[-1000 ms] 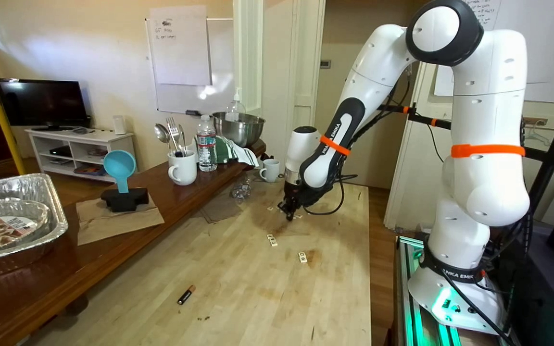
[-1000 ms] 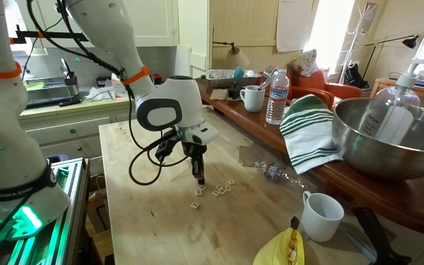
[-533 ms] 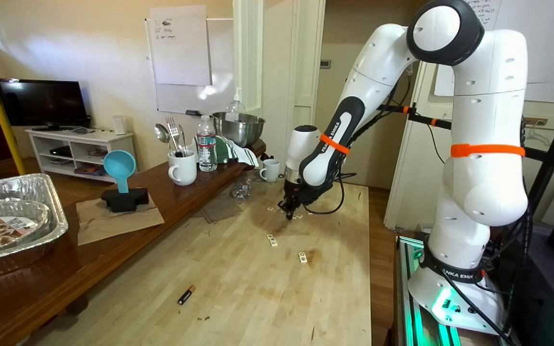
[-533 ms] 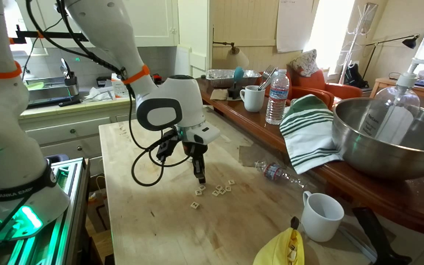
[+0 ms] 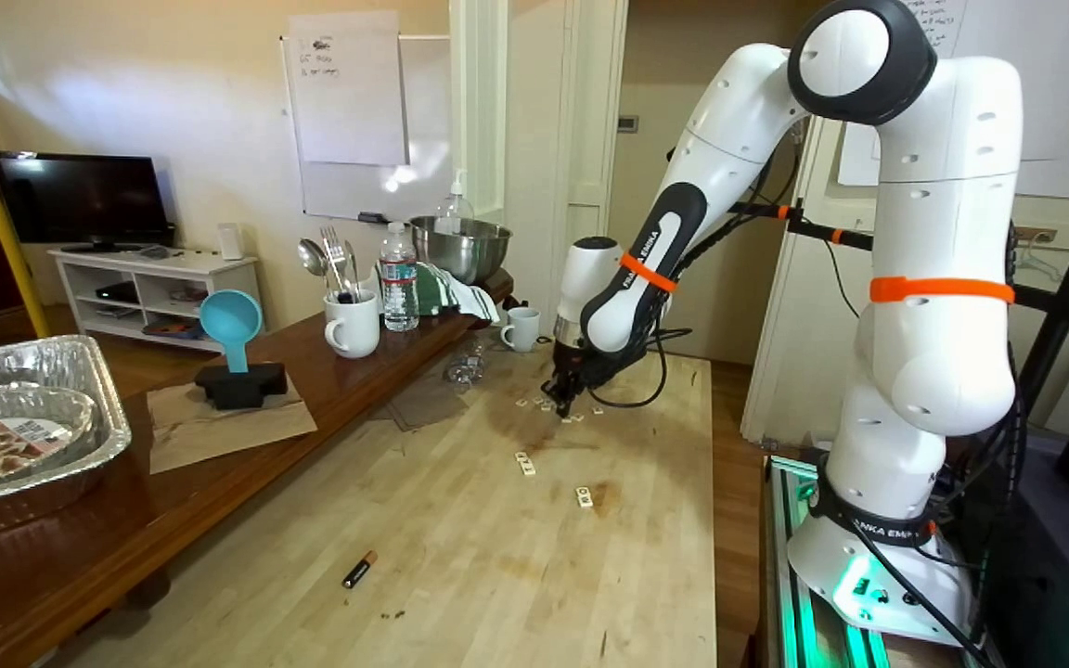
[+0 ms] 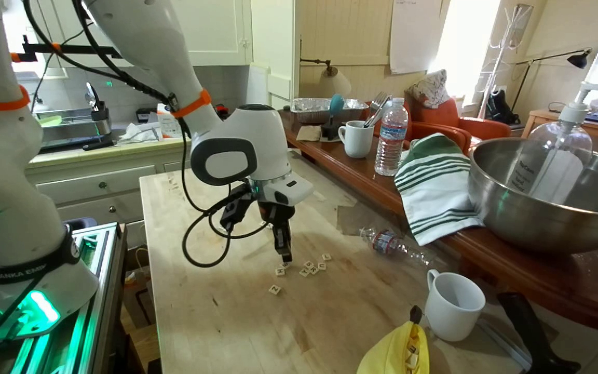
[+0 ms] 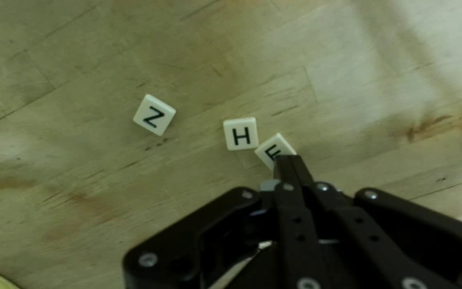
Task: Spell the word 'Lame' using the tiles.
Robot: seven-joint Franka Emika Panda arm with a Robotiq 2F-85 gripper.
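My gripper [image 7: 290, 158] is shut and empty, fingers together, in the wrist view. Its tips stand over a tile with an E or F [image 7: 272, 147], hiding part of the letter; I cannot tell if they touch it. An H tile [image 7: 241, 134] lies just left of it, a Z tile [image 7: 154, 114] farther left. In an exterior view the gripper [image 6: 287, 258] points down beside the H tile [image 6: 280, 271]; a loose cluster of tiles [image 6: 313, 270] lies to its right. In an exterior view the gripper [image 5: 563, 412] is behind two tile groups, one [image 5: 524, 463] and another [image 5: 584, 497].
A yellow pouch [image 6: 395, 350] holding tiles and a white mug [image 6: 454, 306] stand at the near side. A crumpled plastic bottle [image 6: 390, 244] lies by the raised wooden ledge [image 6: 366, 182]. A battery [image 5: 359, 569] lies on the table [image 5: 460, 538].
My gripper has shifted slightly over the E or F tile, moving a little right and down in one view and right and up in another. The tiles have not visibly moved.
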